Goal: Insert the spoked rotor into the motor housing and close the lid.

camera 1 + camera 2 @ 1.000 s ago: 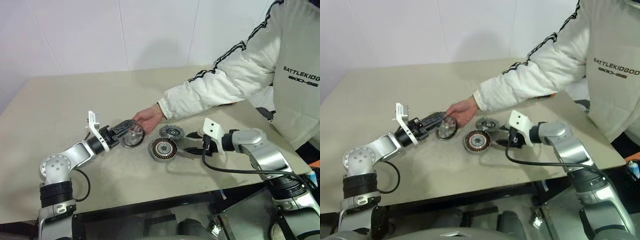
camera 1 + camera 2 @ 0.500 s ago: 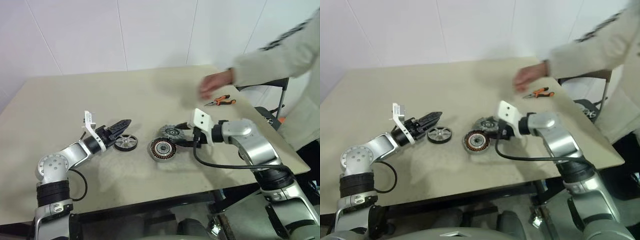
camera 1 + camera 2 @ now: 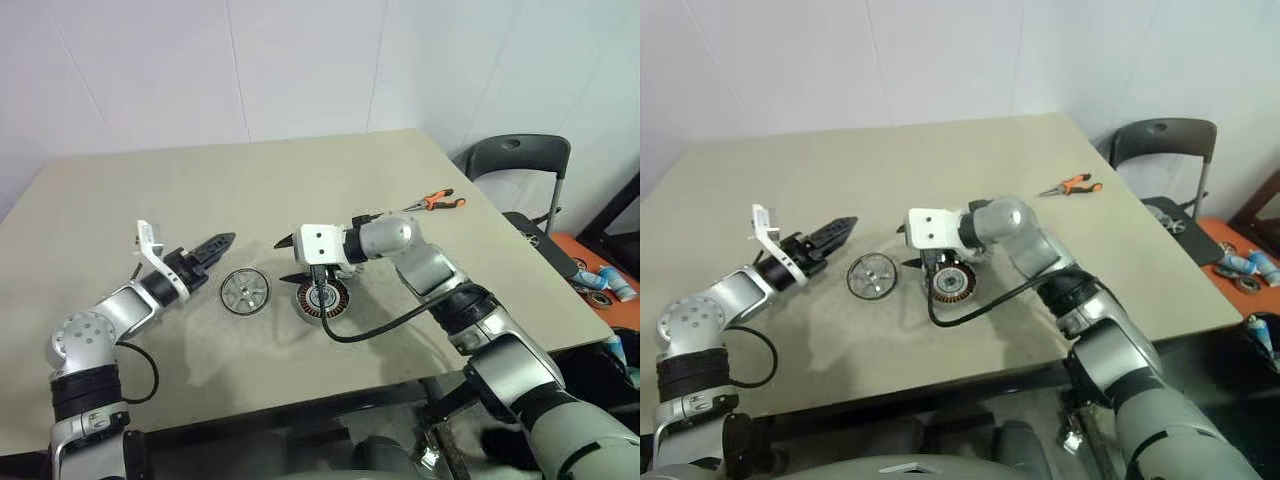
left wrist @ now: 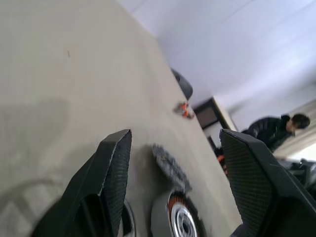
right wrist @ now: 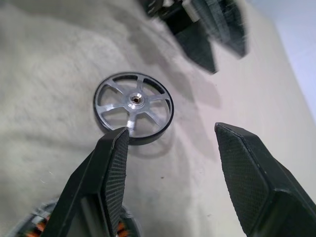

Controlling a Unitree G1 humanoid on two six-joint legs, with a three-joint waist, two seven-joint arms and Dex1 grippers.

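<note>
The silver spoked rotor [image 3: 245,292] lies flat on the table. Just to its right stands the dark round motor housing [image 3: 322,298], its copper windings showing. My right gripper [image 3: 284,261] hovers open over the gap between the two, pointing left at the rotor [image 5: 133,107], with nothing between its fingers. To the rotor's left my left gripper [image 3: 226,241] is open and empty, held just above the table and aimed right. The grey ribbed lid [image 4: 166,164] lies behind the housing [image 4: 180,219]; in the head views my right wrist covers it.
Orange-handled pliers [image 3: 432,202] lie near the table's far right edge. A dark chair [image 3: 515,158] stands beyond the right side of the table. A person [image 4: 289,129] is far off in the background of the left wrist view.
The person's hand left the rotor on the table and withdrew. My right gripper swung left past the housing toward the rotor. My left gripper drew back slightly to the left.
</note>
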